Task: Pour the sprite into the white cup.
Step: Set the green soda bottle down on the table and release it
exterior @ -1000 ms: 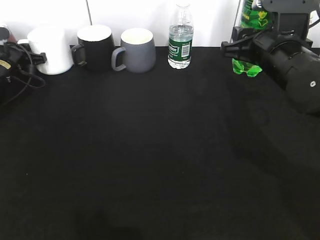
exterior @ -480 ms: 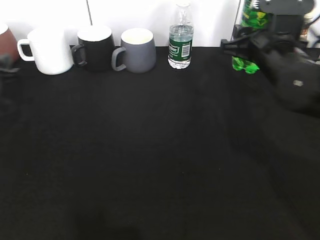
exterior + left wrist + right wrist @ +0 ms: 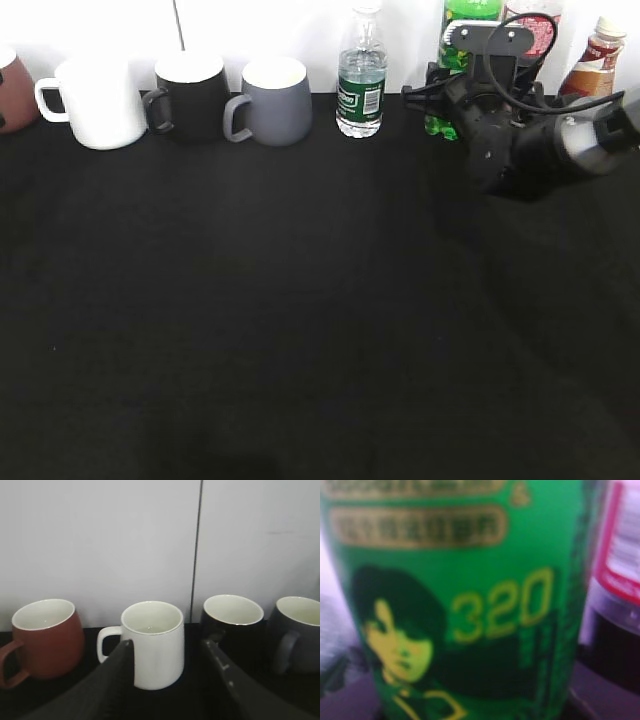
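Exterior view: the sprite [image 3: 456, 40] is seen upright at the back right of the counter [image 3: 300, 320], its long axis vertical, largely hidden by the right gripper [image 3: 432, 98], which is placed directly in front of it at label height. In the right wrist view the green label fills the frame, blurred by closeness, with a dark cola bottle [image 3: 615, 605] just beside it; the jaws cannot be made out there, so whether the bottle is clamped cannot be told. The cup [image 3: 100, 100] stands at the back left, well apart from the sprite, handle turned left, with a black mug [image 3: 190, 95], a grey mug [image 3: 272, 100] and a water bottle [image 3: 361, 75] between them. In the left wrist view the left gripper [image 3: 167, 677] is seen parted and empty, the cup straight ahead and framed between its fingers. The right arm is judged much the nearer to the sprite, the left to the cup; the bottle would have to be carried leftward along the row.
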Motion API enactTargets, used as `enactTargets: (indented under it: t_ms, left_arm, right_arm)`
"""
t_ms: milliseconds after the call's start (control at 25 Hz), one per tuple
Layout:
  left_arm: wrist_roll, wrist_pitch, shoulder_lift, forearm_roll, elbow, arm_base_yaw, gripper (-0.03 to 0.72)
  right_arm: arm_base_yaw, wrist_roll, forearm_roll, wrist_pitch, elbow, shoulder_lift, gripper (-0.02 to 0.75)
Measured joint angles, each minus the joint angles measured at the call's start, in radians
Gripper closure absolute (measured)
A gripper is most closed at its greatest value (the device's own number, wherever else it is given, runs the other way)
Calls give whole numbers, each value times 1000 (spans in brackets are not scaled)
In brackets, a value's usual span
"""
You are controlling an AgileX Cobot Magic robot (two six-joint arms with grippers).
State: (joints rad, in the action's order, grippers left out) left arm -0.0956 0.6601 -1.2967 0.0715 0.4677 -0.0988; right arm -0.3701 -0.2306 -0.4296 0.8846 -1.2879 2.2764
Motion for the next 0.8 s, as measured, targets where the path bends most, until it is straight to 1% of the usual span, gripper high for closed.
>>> enactTargets:
  t_ms: [80,240,320,400,440,480,680,800]
  left_arm:
    - [0,0,0,0,0,0,358]
    - [0,-2,0,1,0,0,358]
    - [0,-2,0,1,0,0,358]
    - [0,-3,0,1,0,0,358]
    - [0,-3,0,1,0,0,358]
    - [0,-3,0,1,0,0,358]
    - [0,-5,0,1,0,0,358]
    - [-1,-6,0,1,0,0,358]
  right_arm:
    - [1,15,25,-20,-43,32,344]
    - [1,25,30,-16,-52,62,339]
    - [1,27,34,8,-54,73,279]
    - [2,28,25,15,-54,74,168]
    - [2,28,12,14,-54,69,137]
    - [-1,26,6,13,-49,57,125]
    - [-21,23,3,15,35,12,119]
    - [-38,23,2,62,91,10,118]
